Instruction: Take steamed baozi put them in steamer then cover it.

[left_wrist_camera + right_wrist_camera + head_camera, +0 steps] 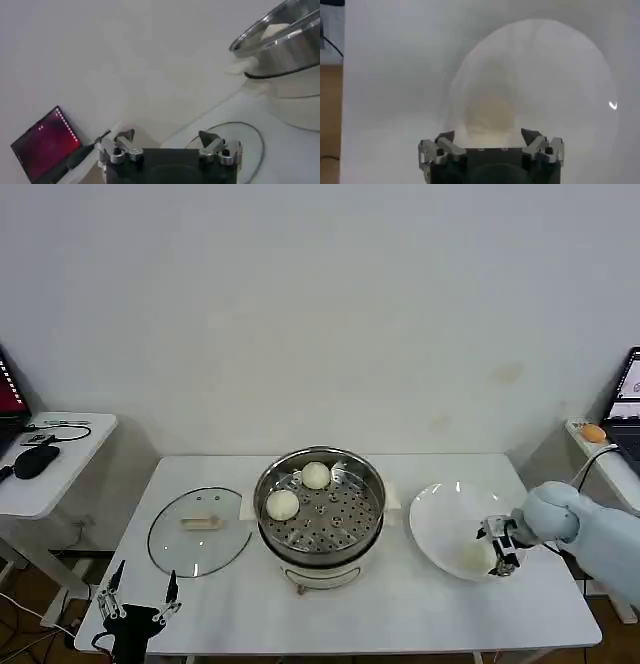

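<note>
Midway through loading: the left gripper [138, 602] waits with fingers spread wide at the tabletop's [400, 614] front edge, left of and nearer the robot than the steamer [320, 506], with open floor below it. The cover [198, 529] lies flat on the tabletop just left of the steamer, its cream handle up, not yet used. Two steamed baozi [283, 504] already sit on the perforated tray inside the steamer, one at the left and one toward the back, leaving the tray's right and front bare for more. Right of the steamer, the white plate [440, 519] carries one remaining bun [487, 117], and the right gripper [503, 552] is down over it, fingers open wide and standing either side of the bun without closing on it. Judged from this, that bun has to be lifted and moved left to the steamer, then the cover set on. Between plate and steamer lies only a narrow strip of bare tabletop; the steamer's rim stands higher than the plate.
</note>
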